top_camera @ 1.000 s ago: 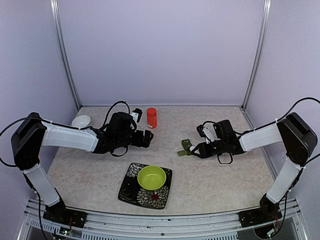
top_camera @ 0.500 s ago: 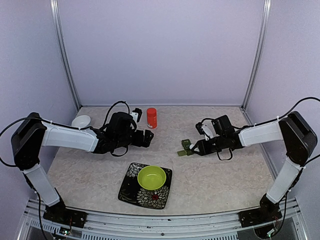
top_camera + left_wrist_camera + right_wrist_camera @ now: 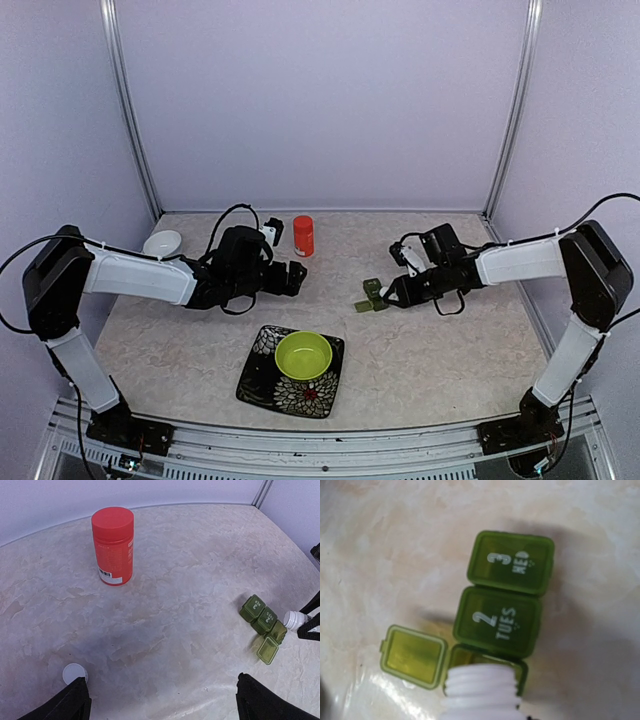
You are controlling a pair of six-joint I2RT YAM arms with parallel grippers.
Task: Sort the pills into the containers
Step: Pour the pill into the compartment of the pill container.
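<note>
Right hand (image 3: pixel 393 293) in nearly the same place now; white bottle (image 3: pixel 481 692) lengthwise along pillbox (image 3: pixel 502 597) strip.

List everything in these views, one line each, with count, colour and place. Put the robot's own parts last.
pillbox: one, dark green, strip of three compartments, right of the table's middle; end lid flipped open, the other two shut.
white bottle: one, white, uncapped, threaded mouth at the open compartment.
orange bottle: one, orange-red, upright, far middle of the table.
cap: one, white, flat on the table near the left gripper.
small dish: one, white, far left corner.
bowl: one, lime green, on the plate.
plate: one, square, black with white flowers, near middle.
table: one, beige marbled.
left gripper: one, black, open, empty.
right gripper: one, black, shut on the white bottle.
</note>
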